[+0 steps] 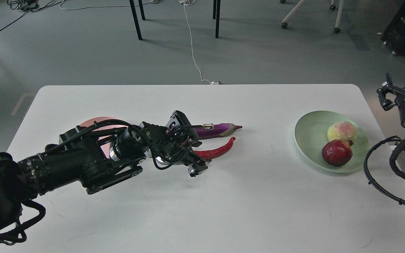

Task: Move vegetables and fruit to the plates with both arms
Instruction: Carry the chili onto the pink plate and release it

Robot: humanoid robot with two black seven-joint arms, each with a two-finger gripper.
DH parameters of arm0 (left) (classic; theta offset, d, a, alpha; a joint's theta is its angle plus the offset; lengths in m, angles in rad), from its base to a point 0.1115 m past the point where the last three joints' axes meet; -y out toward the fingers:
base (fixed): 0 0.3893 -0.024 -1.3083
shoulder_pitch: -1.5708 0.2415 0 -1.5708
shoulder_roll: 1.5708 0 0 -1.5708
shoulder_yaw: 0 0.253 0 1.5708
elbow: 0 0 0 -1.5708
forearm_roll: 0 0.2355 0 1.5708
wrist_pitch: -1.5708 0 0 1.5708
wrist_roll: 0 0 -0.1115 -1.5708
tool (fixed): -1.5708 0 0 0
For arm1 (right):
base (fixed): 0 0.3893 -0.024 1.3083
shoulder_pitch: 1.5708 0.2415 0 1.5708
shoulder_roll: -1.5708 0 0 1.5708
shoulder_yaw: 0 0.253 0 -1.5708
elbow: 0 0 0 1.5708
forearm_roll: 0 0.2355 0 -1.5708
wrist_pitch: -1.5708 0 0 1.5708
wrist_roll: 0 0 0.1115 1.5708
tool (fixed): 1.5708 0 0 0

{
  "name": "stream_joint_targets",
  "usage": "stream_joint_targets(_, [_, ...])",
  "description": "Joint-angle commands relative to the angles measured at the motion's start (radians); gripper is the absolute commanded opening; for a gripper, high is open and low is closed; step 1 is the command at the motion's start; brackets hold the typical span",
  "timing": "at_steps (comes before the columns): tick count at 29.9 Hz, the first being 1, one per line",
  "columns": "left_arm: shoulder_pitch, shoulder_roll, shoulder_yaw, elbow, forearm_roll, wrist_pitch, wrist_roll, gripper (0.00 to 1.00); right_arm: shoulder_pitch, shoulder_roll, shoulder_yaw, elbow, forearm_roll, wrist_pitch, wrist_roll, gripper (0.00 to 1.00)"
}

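Head view, L to R: your left arm (pixel 83 161) comes in low from the left edge and hides most of the pink plate (pixel 93 123); only a sliver of rim shows above the cables. Left gripper (pixel 193 154) sits right at the near ends of the veg. One finger sticks up by the eggplant (pixel 220 130), the other points down past the chili (pixel 216 150), so the claw looks spread and seems to straddle the chili's stem end. Can't tell if either pad is touching yet.

Eggplant and chili lie side by side mid-table, nearly touching, tips pointing right. Neither is on a plate.

Farther right, the green plate (pixel 330 140) already holds both fruit: the pale yellow-green fruit (pixel 342 131) behind, the pomegranate (pixel 336 152) in front, touching each other. Fruit half looks done. Right gripper (pixel 390 93) is off the table's right edge, well apart from everything; it's wide open and empty.

Step in hand, as I read it: grab one veg w/ the left arm and take it back to the pink plate.

- Pick ONE item. They're close, so centre the fingers on the chili only or you'll nudge the eggplant.
- Chili is slim and curved and will likely roll, so close slowly and grip low.
- Lift clear before swinging left; your own forearm blocks the view of the plate.
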Motion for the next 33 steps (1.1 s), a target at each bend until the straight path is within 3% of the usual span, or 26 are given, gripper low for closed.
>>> stream_joint_targets(1, [0.012, -0.002, 0.001, 0.003, -0.001, 0.0, 0.0, 0.4, -0.003, 0.001, -0.001, -0.002, 0.0, 0.0, 0.0, 0.99])
stream_joint_targets(5, [0.009, 0.012, 0.0, 0.003, -0.002, 0.0, -0.001, 0.24, -0.005, 0.002, -0.001, -0.002, 0.0, 0.0, 0.0, 0.99])
stream_joint_targets(10, [0.006, 0.042, -0.011, -0.012, -0.01, 0.0, -0.012, 0.16, 0.0, 0.007, 0.001, -0.001, 0.0, 0.0, 0.0, 0.99])
stream_joint_targets(13, [-0.013, 0.119, -0.048, -0.088, -0.034, 0.001, -0.012, 0.17, 0.001, 0.004, 0.005, -0.001, 0.0, 0.0, 0.0, 0.99])
stream_joint_targets(16, [-0.053, 0.266, -0.135, -0.205, -0.132, -0.011, -0.013, 0.19, 0.0, 0.001, 0.007, -0.001, 0.0, 0.0, 0.0, 0.99])
stream_joint_targets(20, [-0.071, 0.453, -0.141, -0.294, -0.234, -0.012, -0.026, 0.2, 0.003, 0.01, 0.01, 0.004, 0.0, 0.0, 0.001, 0.99])
stream_joint_targets(25, [-0.031, 0.624, -0.114, -0.291, -0.239, -0.002, -0.099, 0.21, 0.009, 0.036, 0.013, 0.006, 0.0, 0.0, 0.0, 0.99])
stream_joint_targets(33, [0.107, 0.736, -0.102, -0.198, -0.243, 0.08, -0.108, 0.25, 0.009, 0.041, 0.01, 0.006, 0.0, 0.0, 0.0, 0.99])
